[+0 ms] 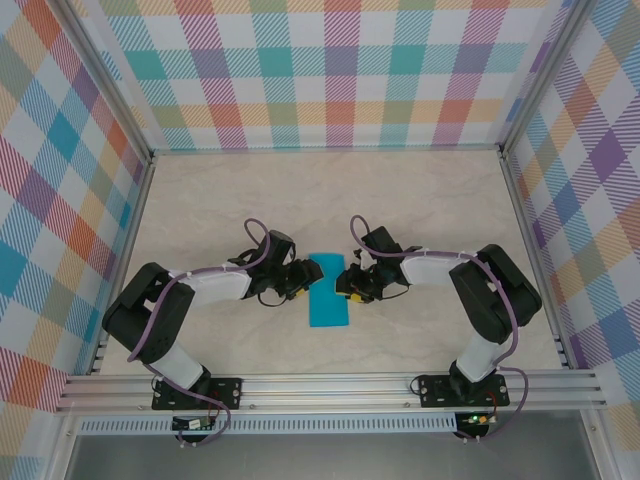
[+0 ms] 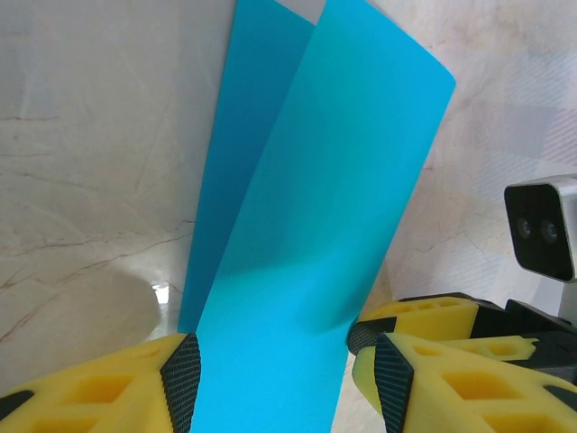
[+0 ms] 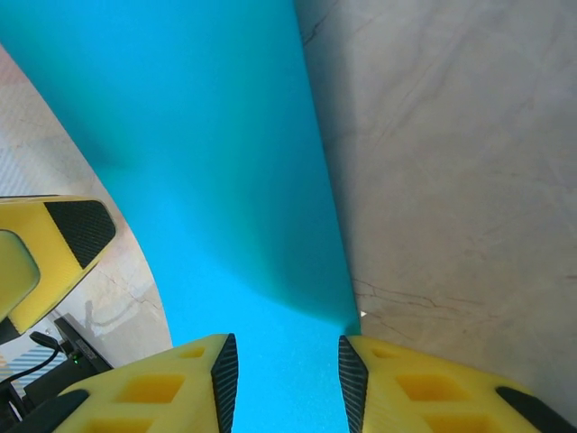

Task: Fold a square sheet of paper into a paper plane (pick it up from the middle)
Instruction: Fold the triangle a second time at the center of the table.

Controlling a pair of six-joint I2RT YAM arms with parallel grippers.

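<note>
The pale marbled tabletop (image 1: 420,200) took up most of what I could see, with bright checked walls (image 1: 330,70) round three sides. From the near edge the left arm (image 1: 170,300) and the right arm (image 1: 490,290) bent inward toward each other, black and white, each with a purple cable along it.

Between them, about midway between the left and right edges and a little nearer the near edge than the far one, lay the square sheet of paper (image 1: 328,292). It showed as a narrow teal oblong, its long side running roughly from near to far. Close up it was in two leaves, a darker one flat on the tabletop and a lighter one bowed up off it.

The left gripper (image 2: 275,361) stood partly spread with that lifted leaf running up between its yellow fingers (image 2: 99,397). The leaf met one black pad (image 2: 181,383) and fell just short of the other, so nothing was pinched.

The right gripper (image 3: 287,361) had its jaws closer together (though a clear gap showed), with teal paper across the whole gap. I could not tell whether its pads pressed the leaf.
</note>
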